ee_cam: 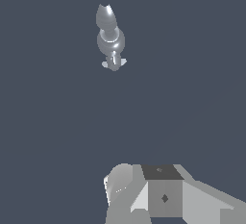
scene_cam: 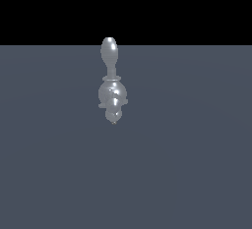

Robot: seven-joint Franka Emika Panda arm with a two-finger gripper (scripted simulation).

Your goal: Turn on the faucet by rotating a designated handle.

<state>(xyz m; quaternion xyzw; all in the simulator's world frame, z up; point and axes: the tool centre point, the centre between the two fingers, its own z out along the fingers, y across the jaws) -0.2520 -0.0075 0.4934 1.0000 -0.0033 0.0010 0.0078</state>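
- One gripper sits nearest in the wrist view; only its white and grey body shows, so I cannot tell how its fingers stand.
- Bare grey bench stretches between, open on all sides.
- One chrome faucet stands well apart from it, lobe upright, around the middle of the exterior view.
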